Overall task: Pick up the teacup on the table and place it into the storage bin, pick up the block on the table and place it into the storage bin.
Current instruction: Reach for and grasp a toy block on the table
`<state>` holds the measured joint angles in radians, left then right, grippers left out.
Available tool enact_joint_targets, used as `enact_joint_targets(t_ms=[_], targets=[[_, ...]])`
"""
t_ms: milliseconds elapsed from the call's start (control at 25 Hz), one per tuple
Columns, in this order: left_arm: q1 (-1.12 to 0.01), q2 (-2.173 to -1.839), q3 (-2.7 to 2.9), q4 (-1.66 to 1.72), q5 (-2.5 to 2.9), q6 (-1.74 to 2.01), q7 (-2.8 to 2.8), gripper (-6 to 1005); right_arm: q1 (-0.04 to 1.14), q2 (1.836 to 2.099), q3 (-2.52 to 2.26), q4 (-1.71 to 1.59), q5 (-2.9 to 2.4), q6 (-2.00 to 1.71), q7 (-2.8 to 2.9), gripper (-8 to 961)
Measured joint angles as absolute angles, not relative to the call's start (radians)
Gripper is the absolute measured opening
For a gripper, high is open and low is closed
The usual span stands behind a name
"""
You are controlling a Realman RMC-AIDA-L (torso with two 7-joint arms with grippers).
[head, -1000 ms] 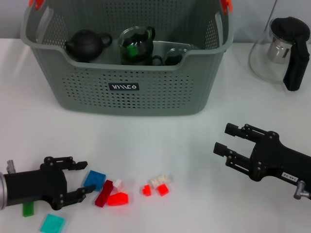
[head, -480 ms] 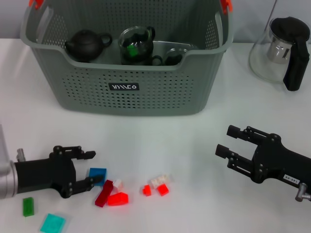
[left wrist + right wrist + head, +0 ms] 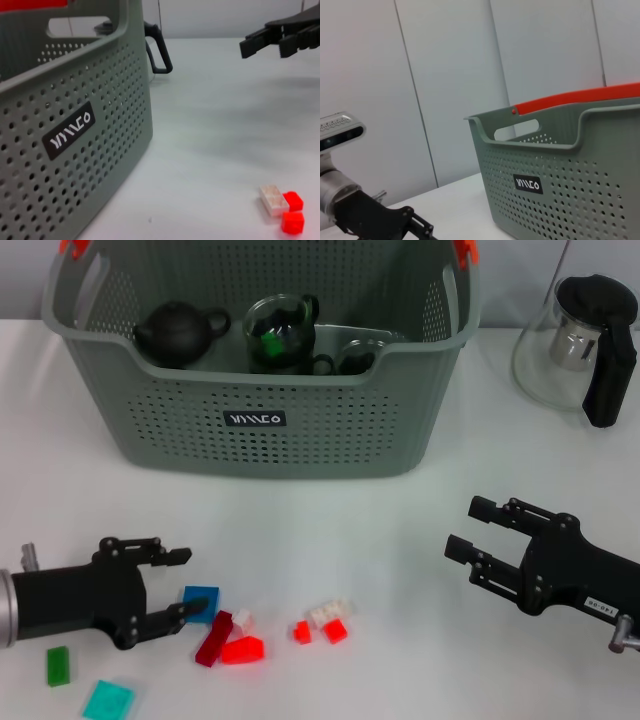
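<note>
The left gripper (image 3: pixel 178 585) lies low over the desk near its front left corner, its jaws spread wide and empty, with the blue block (image 3: pixel 201 603) just beside the lower finger. A dark red block (image 3: pixel 214 638) and bright red block (image 3: pixel 243 650) lie next to it. The right gripper (image 3: pixel 466 531) hovers near the front right, also open and holding nothing. The storage bin (image 3: pixel 255 430) stands at the desk's back, a teacup (image 3: pixel 280 333) inside it.
</note>
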<state>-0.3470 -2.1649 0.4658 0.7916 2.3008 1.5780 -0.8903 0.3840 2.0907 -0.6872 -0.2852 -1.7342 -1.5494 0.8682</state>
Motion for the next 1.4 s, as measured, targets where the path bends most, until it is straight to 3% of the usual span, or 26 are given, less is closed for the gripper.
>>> enact_joint_targets(t_ms=[520, 1400], targets=[[-0.32, -2.171, 0.474, 0.776, 2.32, 1.527, -0.89, 544, 0.385, 2.091, -0.687, -0.284, -1.734, -1.536, 0.868, 639], [-0.38, -2.173, 0.472, 0.717, 2.331, 1.456, -0.864, 532, 0.384, 2.092, -0.687, -0.285, -1.736, -1.541, 0.868, 639]])
